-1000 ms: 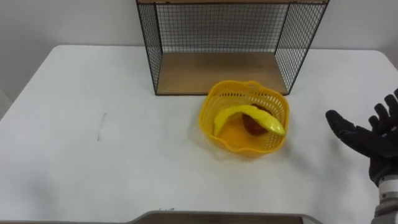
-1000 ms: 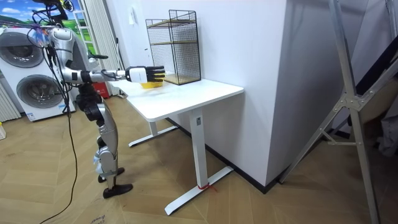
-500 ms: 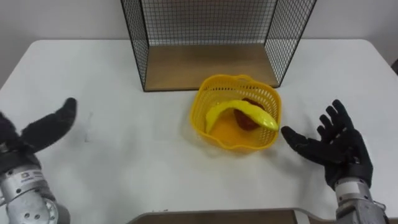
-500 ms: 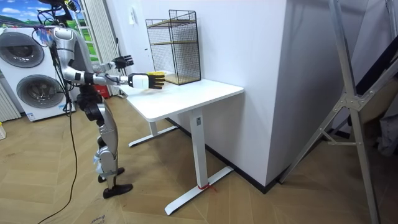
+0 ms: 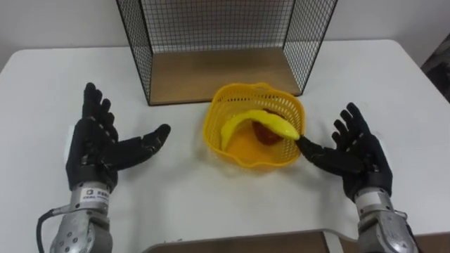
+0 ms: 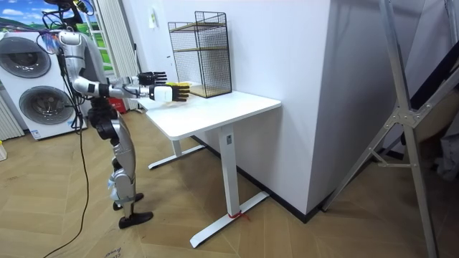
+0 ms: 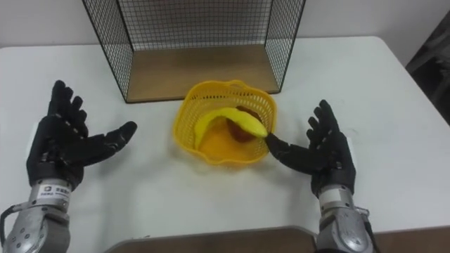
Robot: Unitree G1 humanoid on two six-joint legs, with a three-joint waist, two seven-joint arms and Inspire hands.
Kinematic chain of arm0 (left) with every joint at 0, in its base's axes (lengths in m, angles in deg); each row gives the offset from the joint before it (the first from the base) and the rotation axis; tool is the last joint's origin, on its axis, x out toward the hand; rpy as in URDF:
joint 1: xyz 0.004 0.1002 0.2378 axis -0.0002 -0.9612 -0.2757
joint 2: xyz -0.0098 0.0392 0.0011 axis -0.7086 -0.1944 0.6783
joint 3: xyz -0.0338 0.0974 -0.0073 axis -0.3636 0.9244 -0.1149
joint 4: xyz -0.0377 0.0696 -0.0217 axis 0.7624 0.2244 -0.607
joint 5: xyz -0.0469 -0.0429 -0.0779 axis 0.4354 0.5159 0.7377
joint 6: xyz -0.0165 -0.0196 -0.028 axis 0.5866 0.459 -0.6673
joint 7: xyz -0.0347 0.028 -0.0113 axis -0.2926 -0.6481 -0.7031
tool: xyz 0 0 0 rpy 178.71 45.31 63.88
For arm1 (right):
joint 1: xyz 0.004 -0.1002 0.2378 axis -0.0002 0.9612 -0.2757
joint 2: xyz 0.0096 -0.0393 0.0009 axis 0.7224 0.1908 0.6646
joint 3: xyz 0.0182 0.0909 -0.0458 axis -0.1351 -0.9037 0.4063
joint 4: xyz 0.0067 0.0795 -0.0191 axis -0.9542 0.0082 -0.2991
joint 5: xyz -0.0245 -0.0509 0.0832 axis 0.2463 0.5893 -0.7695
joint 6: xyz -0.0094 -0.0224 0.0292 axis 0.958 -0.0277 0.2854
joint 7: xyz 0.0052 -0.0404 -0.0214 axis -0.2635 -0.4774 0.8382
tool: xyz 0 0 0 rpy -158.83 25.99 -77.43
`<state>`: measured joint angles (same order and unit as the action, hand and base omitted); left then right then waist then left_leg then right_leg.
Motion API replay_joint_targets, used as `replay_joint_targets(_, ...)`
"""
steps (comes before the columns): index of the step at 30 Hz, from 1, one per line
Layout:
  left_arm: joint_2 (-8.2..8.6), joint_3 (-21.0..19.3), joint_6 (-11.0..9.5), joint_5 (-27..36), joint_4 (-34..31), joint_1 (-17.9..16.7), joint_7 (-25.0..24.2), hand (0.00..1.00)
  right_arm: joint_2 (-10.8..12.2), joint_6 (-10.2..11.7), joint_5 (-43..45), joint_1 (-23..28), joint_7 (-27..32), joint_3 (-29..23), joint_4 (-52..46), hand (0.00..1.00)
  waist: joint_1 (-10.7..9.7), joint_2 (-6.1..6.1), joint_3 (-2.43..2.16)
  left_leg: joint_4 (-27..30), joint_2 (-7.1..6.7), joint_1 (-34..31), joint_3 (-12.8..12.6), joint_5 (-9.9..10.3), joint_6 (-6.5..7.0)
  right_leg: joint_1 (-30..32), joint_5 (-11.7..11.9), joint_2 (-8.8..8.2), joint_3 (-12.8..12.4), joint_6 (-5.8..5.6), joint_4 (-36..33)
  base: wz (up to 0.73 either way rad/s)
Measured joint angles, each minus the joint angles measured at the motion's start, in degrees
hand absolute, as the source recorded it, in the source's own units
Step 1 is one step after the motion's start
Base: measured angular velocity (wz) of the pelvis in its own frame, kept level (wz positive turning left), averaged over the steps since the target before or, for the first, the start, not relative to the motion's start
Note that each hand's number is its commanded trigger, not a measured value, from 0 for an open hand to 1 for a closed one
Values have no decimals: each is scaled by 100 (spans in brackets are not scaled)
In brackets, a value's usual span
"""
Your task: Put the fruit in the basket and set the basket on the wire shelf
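Basket (image 5: pixel 211 130) flanked by two hands.
One white table (image 5: pixel 394 84) bore one wire shelf (image 5: pixel 218 77) just behind the yellow basket; left hand (image 5: pixel 95 151) hovered near it, right hand (image 5: pixel 355 158) just beside it, both with fingers spread, empty; inside lay one banana (image 5: pixel 256 121) and one dark fruit (image 5: pixel 266 133).

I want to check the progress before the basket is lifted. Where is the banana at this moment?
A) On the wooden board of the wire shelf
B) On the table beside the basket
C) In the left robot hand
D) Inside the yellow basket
D: the banana lies inside the yellow basket, which stands on the table in front of the wire shelf; the left robot hand and right robot hand are open and hold nothing.
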<state>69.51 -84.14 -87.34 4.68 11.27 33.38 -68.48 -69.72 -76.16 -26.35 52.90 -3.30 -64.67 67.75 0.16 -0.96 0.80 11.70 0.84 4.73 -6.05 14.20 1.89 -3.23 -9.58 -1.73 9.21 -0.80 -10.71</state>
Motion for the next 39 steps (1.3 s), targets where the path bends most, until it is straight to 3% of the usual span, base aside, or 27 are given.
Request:
replay_joint_targets(6,30,194,26,457,180,6,-241,0,8,0,-429,-128,-90,102,0,0,-31,-86,-3,6,-5,-4,-32,-3,3,20,6,4,-38,3,-4,-4)
replay_joint_targets(11,19,281,179,661,204,11,-448,0,19,-3,-518,-139,-239,145,16,0,-101,-92,-1,-2,-1,7,-39,-3,3,24,7,5,-78,2,6,0)
replay_joint_targets(18,19,625,460,686,224,18,-795,0,39,-102,-963,-140,-385,408,20,0,-143,-92,-1,-1,5,1,-29,-3,3,35,7,8,-83,2,10,-1)
replay_joint_targets(25,10,668,510,1295,268,89,-1047,0,90,-134,-1124,-382,-574,525,209,0,-149,-66,7,14,11,3,-31,-2,3,29,10,9,-54,5,6,0)
replay_joint_targets(32,14,673,701,1348,542,106,-1081,0,118,-263,-1109,-414,-628,550,431,0,-159,-33,16,71,16,-46,-25,-2,3,40,12,8,-35,9,-5,0)
replay_joint_targets(39,30,854,715,1396,574,229,-1251,0,249,-255,-1032,-415,-746,630,550,0,-219,-26,19,113,28,-84,-44,-2,3,55,21,11,-32,23,-9,1)
